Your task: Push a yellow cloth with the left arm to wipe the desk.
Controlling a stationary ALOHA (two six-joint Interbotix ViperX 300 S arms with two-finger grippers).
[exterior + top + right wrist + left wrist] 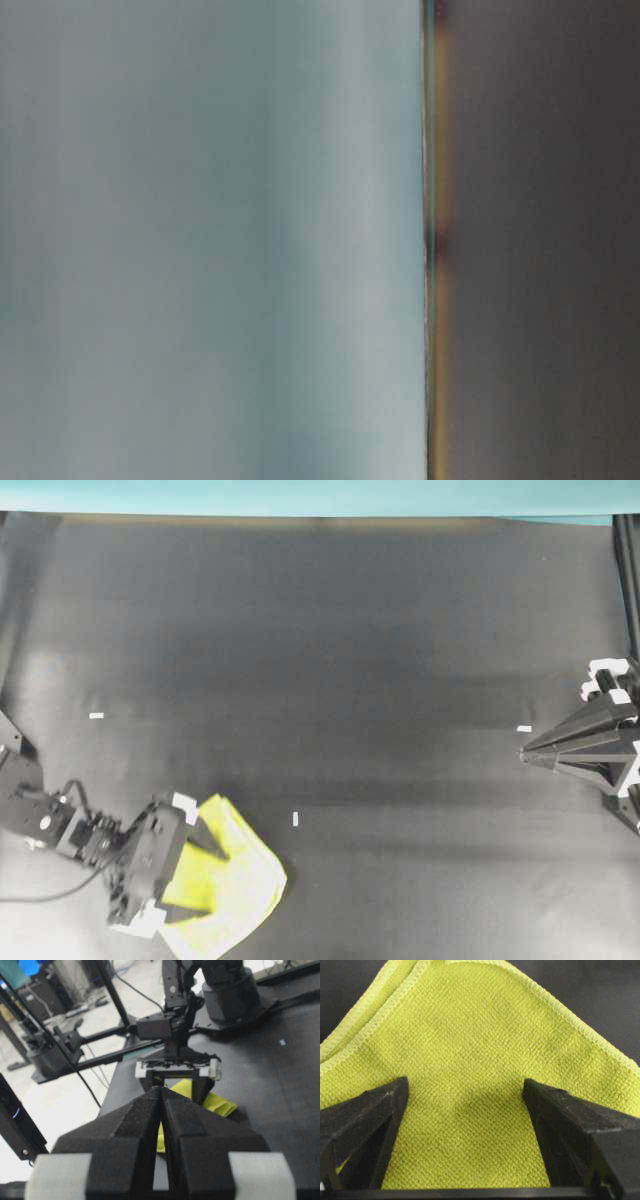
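Left gripper (205, 880) spread wide over the cloth (235, 885), near-left corner of the desk (330, 640).

Mid-wipe, I judge. My left claw is released, jaws splayed, holding nothing; the wrist view shows both fingers (367, 1115) planted on the cloth (470, 1085), fabric bunching slightly between them. To push well I'd keep the jaws wide for a broad footprint, hold steady downward pressure so the fingers don't skate off the weave, and sweep toward the bare middle. Risk: the cloth folds or slips out sideways. Right gripper (530, 752) sits clenched at the far right, well apart, idle. Table-level view is a blur, useless.
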